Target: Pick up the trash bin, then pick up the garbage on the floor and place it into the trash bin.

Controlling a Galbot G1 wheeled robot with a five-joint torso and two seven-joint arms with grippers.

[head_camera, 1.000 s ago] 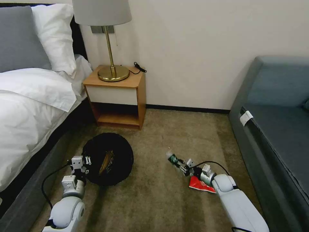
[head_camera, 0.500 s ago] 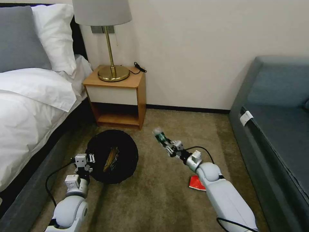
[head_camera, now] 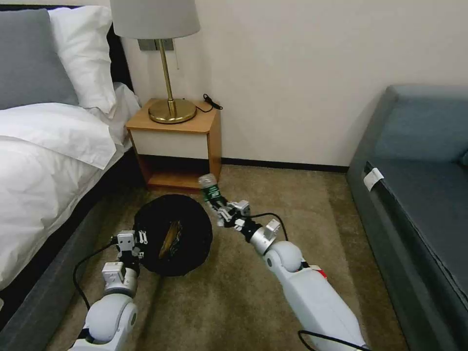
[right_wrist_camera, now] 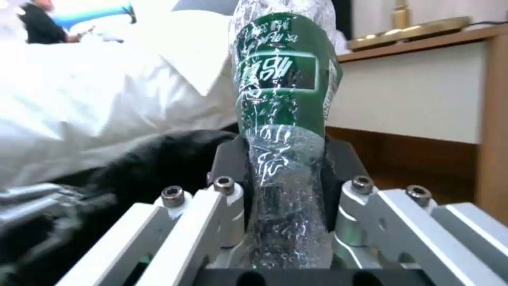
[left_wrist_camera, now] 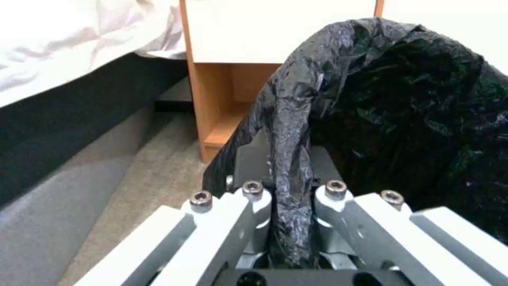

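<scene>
The trash bin (head_camera: 190,243), lined with a crinkled black bag, stands low over the carpet in front of the nightstand. My left gripper (head_camera: 131,242) is shut on its near-left rim; the left wrist view shows the bag's rim (left_wrist_camera: 290,131) pinched between the fingers (left_wrist_camera: 253,159). A yellow-brown wrapper (head_camera: 170,239) lies inside the bin. My right gripper (head_camera: 223,210) is shut on a small clear bottle (head_camera: 210,187) with a green label, held in the air just right of the bin's far rim. In the right wrist view the bottle (right_wrist_camera: 283,91) sticks out past the fingers (right_wrist_camera: 228,159). A sliver of the red packet (head_camera: 319,271) shows on the floor behind my right arm.
A wooden nightstand (head_camera: 175,146) with a brass lamp (head_camera: 170,109) stands against the wall behind the bin. The bed (head_camera: 44,161) runs along the left and a grey sofa (head_camera: 419,195) along the right. Open carpet (head_camera: 292,204) lies between them.
My right gripper has lifted the bottle off the floor and carried it left and away, up to the bin's far-right rim. The bin has shifted slightly right with my left gripper.
</scene>
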